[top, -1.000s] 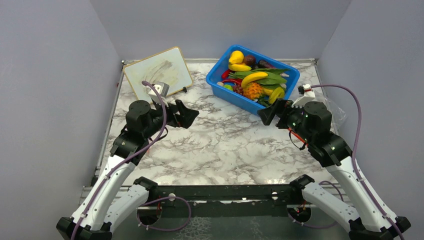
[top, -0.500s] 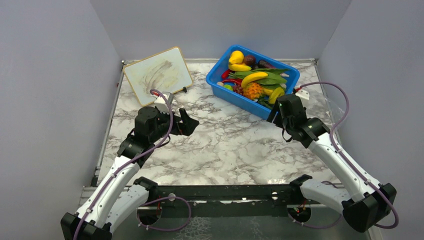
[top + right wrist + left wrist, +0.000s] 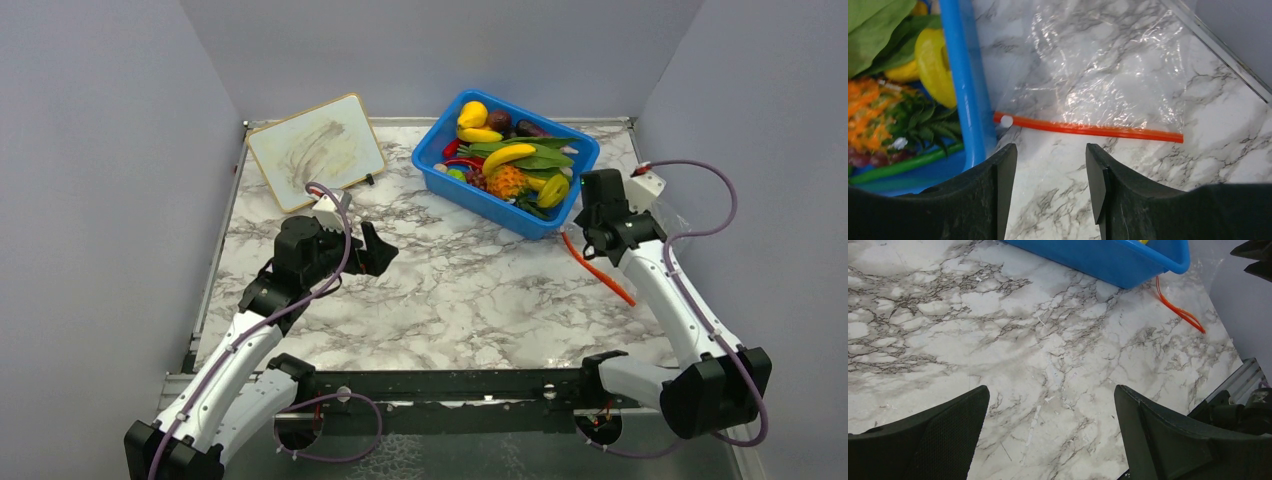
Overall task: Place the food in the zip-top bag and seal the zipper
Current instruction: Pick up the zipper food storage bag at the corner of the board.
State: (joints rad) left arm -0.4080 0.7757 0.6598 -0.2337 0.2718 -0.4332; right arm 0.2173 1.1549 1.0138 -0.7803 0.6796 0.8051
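Shift: right tool point(image 3: 1050, 150) swung from bin point(image 3: 960, 75) to zipper point(image 3: 1088, 129), jaws narrowing, empty; left tool point(image 3: 1050, 390) wide open; grab prob. next.

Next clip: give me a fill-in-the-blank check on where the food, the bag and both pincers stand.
The pineapple lies in the blue ____. The zip-top bag, flat on the table, holds ____ food. The right pincer points at the bag's red-orange ____. The left pincer stands wide ____, holding nothing.
Missing words: bin; no; zipper; open.
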